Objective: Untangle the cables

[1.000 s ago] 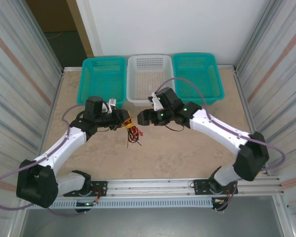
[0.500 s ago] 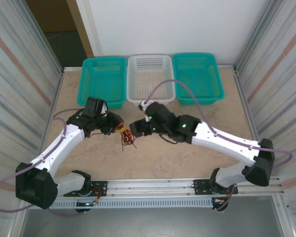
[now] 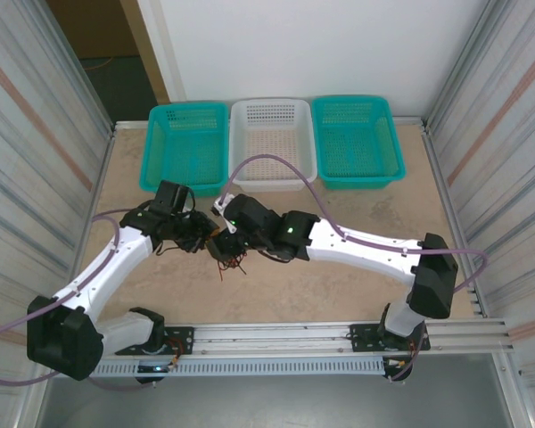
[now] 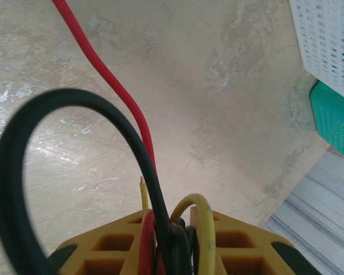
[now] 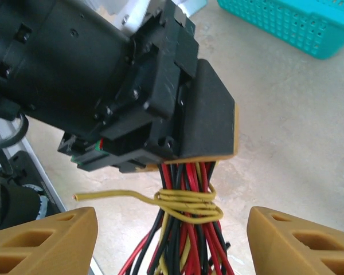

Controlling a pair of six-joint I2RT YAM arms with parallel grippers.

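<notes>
Hard to tell apart from above: left gripper point(image 3: 205, 241) and right gripper point(image 3: 225, 250) crowded together over the table point(image 3: 339, 285), burying most of the cables point(image 3: 234, 265), with a few red and black ends trailing out beneath. Seen better from the right wrist: clamped tight on the red, black and pale yellow bundle with the left gripper, a yellow strand point(image 5: 186, 206) wound round the rest just below; spread wide with the right gripper, tan fingers point(image 5: 46, 240) either side of the bundle, touching nothing. Cut off at the bottom edge there, so no telling the bundle's lower run. Along the far edge — left teal basket point(image 3: 185, 147), white basket point(image 3: 272, 143), right teal basket point(image 3: 357, 141), side by side, mesh floors showing across each.
</notes>
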